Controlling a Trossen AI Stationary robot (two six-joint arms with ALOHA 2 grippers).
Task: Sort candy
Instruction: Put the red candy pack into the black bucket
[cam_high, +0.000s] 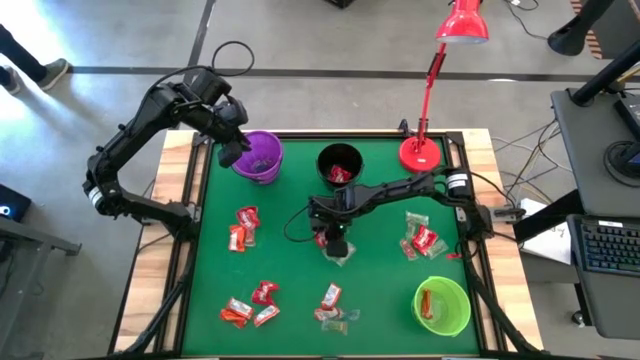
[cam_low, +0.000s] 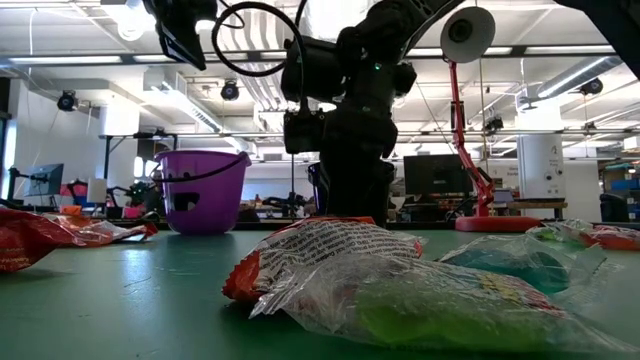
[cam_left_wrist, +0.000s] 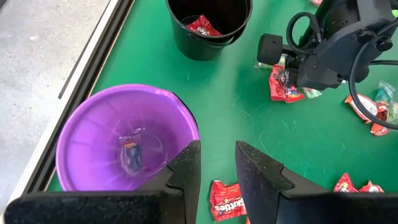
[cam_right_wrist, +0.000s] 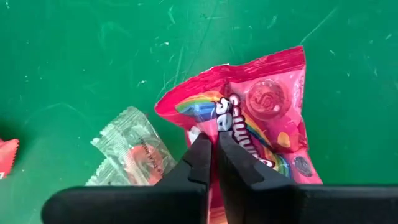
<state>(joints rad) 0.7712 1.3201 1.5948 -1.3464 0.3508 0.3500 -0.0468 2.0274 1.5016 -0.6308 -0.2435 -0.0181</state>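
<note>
Two pincers: my right pincer (cam_right_wrist: 211, 163) pinches a red Skittles packet (cam_right_wrist: 261, 118) (flat on the counter (cam_right_wrist: 74, 56)); left pincer (cam_left_wrist: 217, 171) hovers narrowly parted above the purple cup (cam_left_wrist: 93, 118).

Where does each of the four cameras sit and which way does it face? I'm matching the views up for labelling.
High: overhead, looking straight down; both arms show.
Low: at table height, looking across; the right arm rises behind candy.
Left wrist: above the purple cup, its own fingers showing.
Right wrist: facing down; the right gripper is shut on a red candy packet.
Shared: the high and left wrist views both show the black cup.
</note>
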